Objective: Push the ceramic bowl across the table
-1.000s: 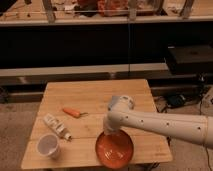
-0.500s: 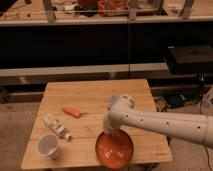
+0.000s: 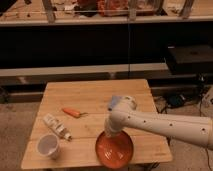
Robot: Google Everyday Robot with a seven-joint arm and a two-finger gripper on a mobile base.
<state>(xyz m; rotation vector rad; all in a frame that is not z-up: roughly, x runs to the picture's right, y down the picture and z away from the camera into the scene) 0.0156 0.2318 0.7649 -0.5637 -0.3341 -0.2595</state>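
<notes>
Wooden planks of the table (image 3: 95,97) fill the lower part of the view, with dark shelving and a cluttered counter behind. Nearest the camera, at the table's front edge and right of centre, sits the ceramic bowl (image 3: 114,150), orange-red and shallow, its near rim at or just past the table's front edge. To its left, near the front left corner, stands a small white cup (image 3: 47,146), and just beyond that lies a pale bottle (image 3: 56,126) on its side. The arm (image 3: 165,127) reaches in from the right, bends at a bulky wrist and drops to the far rim of the bowl, where the gripper (image 3: 109,133) meets or nearly meets it; whether it is spread or closed I cannot tell. Farther back, left of the middle of the table, lies a carrot (image 3: 71,112), well apart from the bowl. Judging by this pose, the contact step is in hand. Next comes a steady, low sideways sweep, keeping the bowl flat and away from the front edge.
</notes>
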